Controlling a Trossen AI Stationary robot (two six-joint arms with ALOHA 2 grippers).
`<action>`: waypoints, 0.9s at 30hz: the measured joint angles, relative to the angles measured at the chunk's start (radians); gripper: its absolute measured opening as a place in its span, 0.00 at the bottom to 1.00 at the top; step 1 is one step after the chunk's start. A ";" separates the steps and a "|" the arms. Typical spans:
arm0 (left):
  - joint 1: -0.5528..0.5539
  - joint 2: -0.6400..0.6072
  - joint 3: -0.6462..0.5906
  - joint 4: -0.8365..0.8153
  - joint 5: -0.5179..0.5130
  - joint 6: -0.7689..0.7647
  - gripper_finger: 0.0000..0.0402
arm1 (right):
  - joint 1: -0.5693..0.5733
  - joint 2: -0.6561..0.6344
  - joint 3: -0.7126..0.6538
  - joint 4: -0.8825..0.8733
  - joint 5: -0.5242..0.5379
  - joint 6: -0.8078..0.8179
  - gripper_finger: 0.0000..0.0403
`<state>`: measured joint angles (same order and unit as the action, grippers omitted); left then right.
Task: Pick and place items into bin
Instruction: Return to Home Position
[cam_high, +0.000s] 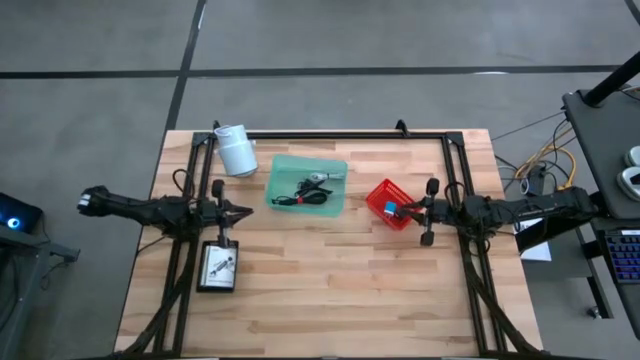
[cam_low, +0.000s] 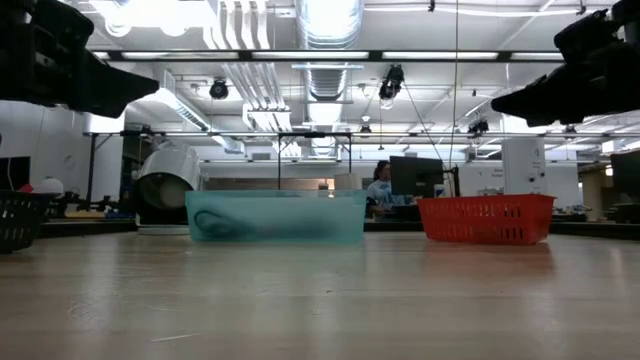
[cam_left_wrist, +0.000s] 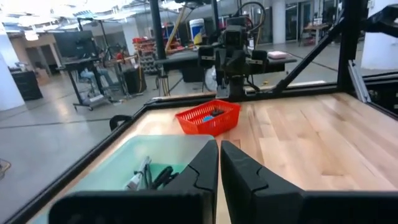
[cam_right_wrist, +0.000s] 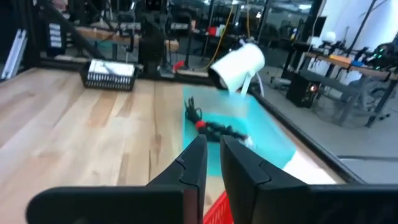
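the left gripper (cam_high: 238, 212) hung over the left part of the wooden table (cam_high: 330, 290), pointing toward the middle, its jaws pressed together on nothing. just in front of it, on the table's near side, sat the black bin (cam_high: 201, 268) with white printed packets (cam_high: 221, 266) lying flat inside. at the far edge, behind that gripper, the white roll (cam_high: 236, 150) lay tilted beside the transparent green bin (cam_high: 283, 165). the green bin stood near the table's middle and held a tangle of black cables (cam_high: 305, 197) with a silver cable (cam_high: 318, 180) next to them. to its right, apart from it, stood the small red bin (cam_high: 376, 192), turned at an angle, with a small blue cylinder (cam_high: 392, 208) in it. the right gripper (cam_high: 412, 210) hovered over the red bin's right part, facing the left arm; its jaws were drawn nearly together, only a thin slit between them, gripping nothing. in the low view both grippers hung well above the tabletop.
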<state>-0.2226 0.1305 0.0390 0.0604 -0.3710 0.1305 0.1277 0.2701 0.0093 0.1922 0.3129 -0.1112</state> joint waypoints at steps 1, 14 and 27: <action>0.000 -0.017 0.000 -0.021 0.001 -0.011 0.00 | 0.002 -0.017 0.000 -0.030 0.000 0.001 0.08; -0.001 -0.078 0.020 -0.157 0.075 -0.073 0.00 | 0.012 -0.188 0.000 -0.145 -0.037 0.032 0.02; 0.000 -0.087 0.019 -0.158 0.074 -0.065 0.00 | 0.012 -0.178 0.000 -0.141 -0.027 0.022 0.02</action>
<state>-0.2226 0.0435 0.0582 -0.0977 -0.2966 0.0657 0.1398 0.0916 0.0095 0.0509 0.2861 -0.0894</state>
